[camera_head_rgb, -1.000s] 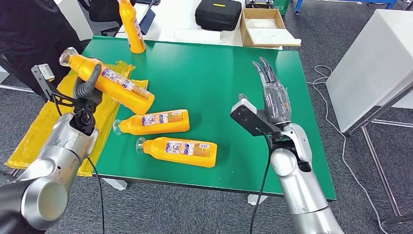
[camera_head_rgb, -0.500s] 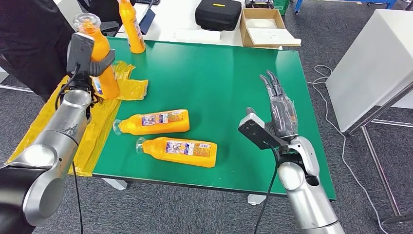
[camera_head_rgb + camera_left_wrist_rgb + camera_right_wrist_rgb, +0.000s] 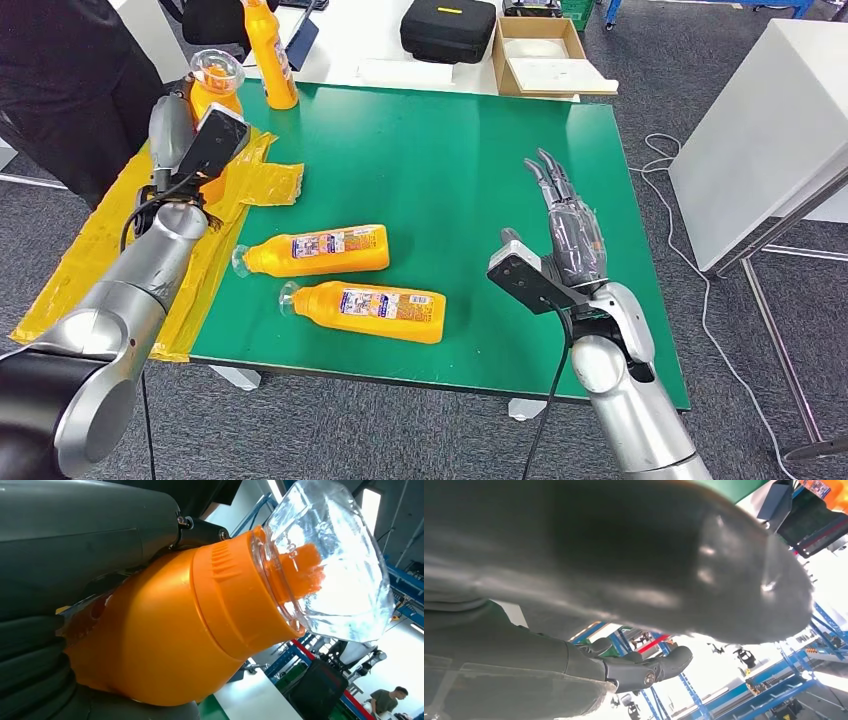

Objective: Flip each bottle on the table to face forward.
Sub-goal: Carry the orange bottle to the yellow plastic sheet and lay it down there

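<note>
Your left robot hand [image 3: 190, 135] grips an orange bottle [image 3: 212, 110] upright at the far left edge of the green surface [image 3: 450, 150], clear cap [image 3: 217, 70] uppermost, over the crumpled yellow plastic sheet [image 3: 120, 250] that drapes off the left side. In the left wrist view, the bottle's orange shoulder [image 3: 165, 630] and clear cap [image 3: 330, 565] sit against the grey cover and dark fingers [image 3: 30, 660] of that hand. You cannot tell from any view whether the bottle's base touches the surface.

Your right robot hand [image 3: 570, 225] is over the right part of the surface with its fingers straight and spread, holding nothing; its fingertips point toward the far side. The right wrist view is mostly a blurred dark mass of that hand, with one finger [image 3: 644, 667] visible against a bright background.

Two more orange bottles lie on their sides near the middle left of the surface, caps pointing left, printed labels facing up. The farther lying bottle [image 3: 315, 251] and the nearer lying bottle [image 3: 370, 310] are just beside each other, roughly parallel. A fourth orange bottle [image 3: 268, 50] stands upright at the far left corner.

Beyond the surface, a white table [image 3: 340, 40] carries a black case [image 3: 448, 28] and an open cardboard box [image 3: 545, 55]. A person in dark clothing [image 3: 70, 90] stands at the far left.
</note>
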Controlling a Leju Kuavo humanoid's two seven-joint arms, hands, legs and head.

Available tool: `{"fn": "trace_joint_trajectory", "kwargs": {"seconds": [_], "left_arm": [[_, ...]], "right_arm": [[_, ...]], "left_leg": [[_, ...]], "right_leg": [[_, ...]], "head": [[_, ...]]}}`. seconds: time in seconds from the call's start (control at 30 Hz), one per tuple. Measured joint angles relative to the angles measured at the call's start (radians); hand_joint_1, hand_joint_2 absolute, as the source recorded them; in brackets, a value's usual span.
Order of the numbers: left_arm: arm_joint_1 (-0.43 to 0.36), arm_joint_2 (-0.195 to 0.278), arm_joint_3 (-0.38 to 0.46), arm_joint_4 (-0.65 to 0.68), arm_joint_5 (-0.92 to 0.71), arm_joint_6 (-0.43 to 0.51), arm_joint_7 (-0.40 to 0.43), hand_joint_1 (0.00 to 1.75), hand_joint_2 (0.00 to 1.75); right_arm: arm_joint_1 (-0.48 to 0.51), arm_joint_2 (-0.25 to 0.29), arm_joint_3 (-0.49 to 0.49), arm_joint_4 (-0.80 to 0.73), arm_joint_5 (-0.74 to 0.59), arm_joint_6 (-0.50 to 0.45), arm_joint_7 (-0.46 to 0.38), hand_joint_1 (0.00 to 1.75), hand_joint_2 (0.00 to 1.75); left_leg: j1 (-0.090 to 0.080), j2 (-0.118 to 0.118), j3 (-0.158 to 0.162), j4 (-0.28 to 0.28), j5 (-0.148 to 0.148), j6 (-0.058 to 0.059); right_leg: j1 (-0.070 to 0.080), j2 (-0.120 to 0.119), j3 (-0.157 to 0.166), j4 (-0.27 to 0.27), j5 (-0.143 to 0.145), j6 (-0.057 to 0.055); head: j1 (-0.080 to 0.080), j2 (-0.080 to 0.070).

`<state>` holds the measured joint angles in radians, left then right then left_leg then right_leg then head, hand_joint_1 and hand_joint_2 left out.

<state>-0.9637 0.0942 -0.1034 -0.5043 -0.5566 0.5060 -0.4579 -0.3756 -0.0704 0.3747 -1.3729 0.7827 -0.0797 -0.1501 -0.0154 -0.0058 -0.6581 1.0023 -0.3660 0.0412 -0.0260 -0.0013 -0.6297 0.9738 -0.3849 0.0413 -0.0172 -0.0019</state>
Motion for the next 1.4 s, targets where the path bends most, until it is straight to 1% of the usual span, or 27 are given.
{"fn": "trace_joint_trajectory", "kwargs": {"seconds": [0.07, 0.13, 0.2, 0.27, 0.37, 0.47, 0.6, 0.67, 0.73, 0.8, 0.87, 0.97, 1.0, 1.1, 1.13, 1.3, 1.33, 1.4], "left_arm": [[0.006, 0.0, -0.004, 0.0, -0.051, 0.038, -0.001, 1.75, 1.75], [0.018, 0.0, -0.013, 0.001, -0.138, 0.1, 0.008, 1.75, 1.75], [0.041, 0.0, -0.02, 0.001, -0.256, 0.158, 0.036, 1.75, 1.75], [0.074, -0.002, -0.016, -0.01, -0.408, 0.183, 0.066, 1.75, 1.75], [0.129, -0.014, 0.034, -0.04, -0.655, 0.188, 0.08, 1.75, 1.75], [0.169, -0.03, 0.1, -0.065, -0.808, 0.19, 0.088, 1.75, 1.75], [0.195, -0.044, 0.149, -0.085, -0.899, 0.191, 0.126, 1.75, 1.75], [0.207, -0.047, 0.155, -0.094, -0.946, 0.191, 0.159, 1.75, 1.75], [0.219, -0.049, 0.149, -0.101, -0.987, 0.191, 0.207, 1.75, 1.75], [0.229, -0.05, 0.124, -0.103, -1.004, 0.191, 0.269, 1.75, 1.75], [0.235, -0.049, 0.077, -0.103, -1.009, 0.191, 0.327, 1.75, 1.75], [0.238, -0.047, 0.001, -0.101, -1.013, 0.191, 0.384, 1.75, 1.75], [0.238, -0.046, -0.025, -0.099, -1.014, 0.191, 0.4, 1.64, 1.75], [0.238, -0.044, -0.094, -0.087, -1.013, 0.191, 0.438, 0.34, 1.75], [0.238, -0.044, -0.112, -0.08, -1.013, 0.191, 0.45, 0.02, 1.75], [0.221, -0.038, -0.221, -0.011, -0.987, 0.191, 0.547, 0.0, 1.75], [0.213, -0.034, -0.256, 0.007, -0.945, 0.191, 0.575, 0.0, 1.75], [0.193, -0.025, -0.361, 0.043, -0.821, 0.191, 0.631, 0.0, 1.75]], "right_arm": [[-0.001, 0.0, 0.004, 0.001, -0.008, 0.0, 0.0, 0.0, 0.0], [-0.005, 0.0, 0.009, 0.003, -0.016, 0.0, 0.0, 0.0, 0.0], [-0.011, -0.001, 0.018, 0.006, -0.025, 0.0, 0.002, 0.0, 0.0], [-0.018, -0.001, 0.028, 0.008, -0.032, 0.0, 0.003, 0.0, 0.0], [-0.024, -0.004, 0.04, 0.008, -0.04, 0.001, 0.004, 0.0, 0.0], [-0.028, -0.005, 0.055, 0.008, -0.046, 0.004, 0.004, 0.0, 0.0], [-0.029, -0.007, 0.066, 0.008, -0.062, 0.019, 0.003, 0.0, 0.0], [-0.031, -0.007, 0.073, 0.008, -0.069, 0.028, 0.001, 0.0, 0.0], [-0.033, -0.007, 0.079, 0.008, -0.074, 0.035, -0.001, 0.0, 0.0], [-0.037, -0.008, 0.086, 0.008, -0.078, 0.038, -0.004, 0.0, 0.0], [-0.042, -0.008, 0.094, 0.008, -0.082, 0.038, -0.01, 0.0, 0.0], [-0.044, -0.013, 0.104, 0.008, -0.086, 0.039, -0.019, 0.0, 0.0], [-0.044, -0.015, 0.107, 0.008, -0.088, 0.039, -0.021, 0.0, 0.0], [-0.044, -0.02, 0.118, 0.008, -0.091, 0.04, -0.027, 0.0, 0.0], [-0.043, -0.022, 0.122, 0.008, -0.093, 0.042, -0.028, 0.0, 0.0], [-0.045, -0.028, 0.146, 0.008, -0.106, 0.051, -0.041, 0.0, 0.0], [-0.046, -0.029, 0.151, 0.008, -0.108, 0.053, -0.045, 0.0, 0.0], [-0.049, -0.03, 0.162, 0.008, -0.111, 0.056, -0.05, 0.0, 0.0]], "left_leg": [[0.0, 0.0, 0.0, 0.0, 0.0, 0.0], [0.0, 0.0, 0.0, 0.0, 0.0, 0.0], [0.0, 0.0, 0.0, 0.0, 0.0, 0.0], [0.0, 0.0, 0.0, 0.0, 0.0, 0.0], [0.0, 0.0, 0.0, 0.0, 0.0, 0.0], [0.0, 0.001, 0.0, 0.0, 0.0, 0.0], [0.0, 0.001, 0.0, 0.0, 0.0, 0.0], [0.0, 0.0, 0.0, 0.0, 0.0, 0.0], [0.0, 0.0, 0.0, 0.0, 0.0, 0.0], [0.0, 0.0, 0.0, 0.0, 0.0, 0.0], [0.0, 0.0, 0.0, 0.0, 0.0, 0.0], [0.0, 0.0, 0.0, 0.0, 0.0, 0.0], [0.0, 0.0, 0.0, 0.0, 0.0, 0.0], [0.0, 0.0, 0.0, 0.0, 0.0, 0.0], [0.0, 0.0, 0.0, 0.0, 0.0, 0.0], [0.0, 0.0, 0.0, 0.0, 0.0, 0.0], [0.0, 0.0, 0.0, 0.0, 0.0, 0.0], [0.0, 0.001, 0.0, 0.0, 0.0, 0.0]], "right_leg": [[0.0, 0.0, 0.0, 0.0, 0.0, 0.0], [0.0, 0.0, 0.0, 0.0, 0.0, 0.0], [0.0, 0.0, 0.0, 0.0, 0.0, 0.0], [0.0, 0.0, 0.0, 0.0, 0.0, 0.0], [0.0, 0.0, 0.0, 0.0, 0.0, 0.0], [0.0, 0.0, 0.0, 0.0, 0.0, 0.0], [0.0, 0.0, -0.001, 0.0, 0.0, 0.0], [0.0, 0.0, 0.0, 0.0, 0.0, 0.0], [0.0, 0.0, 0.0, 0.0, 0.0, 0.0], [0.0, 0.0, 0.0, 0.0, 0.0, 0.0], [0.0, 0.0, 0.0, 0.0, 0.0, 0.0], [0.0, 0.0, 0.0, 0.0, 0.0, 0.0], [0.0, 0.0, 0.0, 0.0, 0.0, 0.0], [0.0, 0.0, 0.0, 0.0, 0.0, 0.0], [0.0, 0.0, 0.0, 0.0, 0.0, 0.0], [0.0, 0.0, 0.0, 0.0, 0.0, 0.0], [0.0, 0.0, -0.001, 0.0, 0.0, 0.0], [0.0, 0.0, -0.001, 0.0, 0.0, 0.0]], "head": [[0.0, 0.0], [0.0, 0.0], [0.0, 0.0], [0.0, 0.0], [0.0, 0.0], [0.0, 0.0], [0.0, 0.0], [0.0, 0.0], [0.0, 0.0], [0.0, 0.0], [0.0, 0.0], [0.0, 0.0], [0.0, 0.0], [0.0, 0.0], [0.0, 0.0], [0.0, 0.0], [0.0, 0.0], [0.0, 0.0]]}}
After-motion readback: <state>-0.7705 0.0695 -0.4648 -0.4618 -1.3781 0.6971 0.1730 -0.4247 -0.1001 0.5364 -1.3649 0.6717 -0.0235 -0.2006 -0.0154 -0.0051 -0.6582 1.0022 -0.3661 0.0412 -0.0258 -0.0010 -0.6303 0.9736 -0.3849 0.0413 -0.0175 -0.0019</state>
